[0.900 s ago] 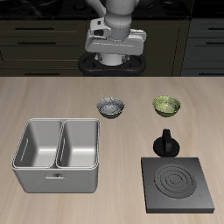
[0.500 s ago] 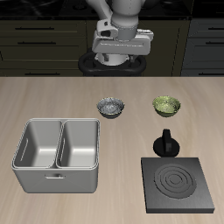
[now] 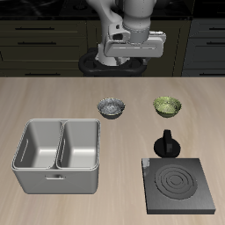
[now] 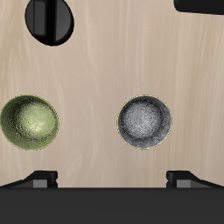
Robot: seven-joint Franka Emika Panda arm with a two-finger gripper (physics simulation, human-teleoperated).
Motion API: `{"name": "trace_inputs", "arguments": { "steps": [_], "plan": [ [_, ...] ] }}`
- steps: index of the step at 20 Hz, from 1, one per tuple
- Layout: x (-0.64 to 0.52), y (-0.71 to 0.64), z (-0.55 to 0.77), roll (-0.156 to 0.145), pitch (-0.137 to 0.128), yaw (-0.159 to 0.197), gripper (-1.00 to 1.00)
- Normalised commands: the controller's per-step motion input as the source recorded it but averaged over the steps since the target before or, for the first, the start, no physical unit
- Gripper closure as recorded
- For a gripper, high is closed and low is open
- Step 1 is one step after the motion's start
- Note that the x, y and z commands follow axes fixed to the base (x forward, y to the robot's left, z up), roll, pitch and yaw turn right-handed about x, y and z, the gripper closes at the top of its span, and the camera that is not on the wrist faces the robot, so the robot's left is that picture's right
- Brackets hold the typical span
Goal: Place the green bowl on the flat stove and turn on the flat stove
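Note:
The green bowl (image 3: 168,106) stands upright on the wooden table, behind the black round knob (image 3: 166,143) of the flat stove (image 3: 178,185), which lies near the table's front edge. My gripper (image 3: 129,58) hangs high above the back of the table, open and empty, well behind both bowls. In the wrist view the green bowl (image 4: 29,122) and the knob (image 4: 50,19) show below my gripper (image 4: 112,179), whose fingertips (image 4: 42,178) stand wide apart. The stove plate carries a clear glass.
A grey-white patterned bowl (image 3: 112,108) stands beside the green bowl, and it also shows in the wrist view (image 4: 145,122). A grey double-basin metal tray (image 3: 56,155) stands toward the front, across from the stove.
My gripper has shifted sideways along the back of the table, toward the green bowl's side. The bowls, stove and tray have not moved.

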Motion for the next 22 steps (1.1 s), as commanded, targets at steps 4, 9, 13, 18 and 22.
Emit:
{"name": "trace_inputs", "arguments": {
  "steps": [4,9,13,18,22],
  "plan": [
    [0.25,0.39,-0.02,0.01,0.022,0.001,-1.0],
    [0.22,0.44,-0.06,0.002,0.023,0.002,-1.0],
    [0.13,0.31,-0.05,0.01,0.028,-0.014,-1.0],
    [0.06,0.34,-0.08,0.025,0.033,-0.01,-1.0],
    [0.07,0.22,-0.06,0.031,0.017,0.001,-1.0]
  ]
}}
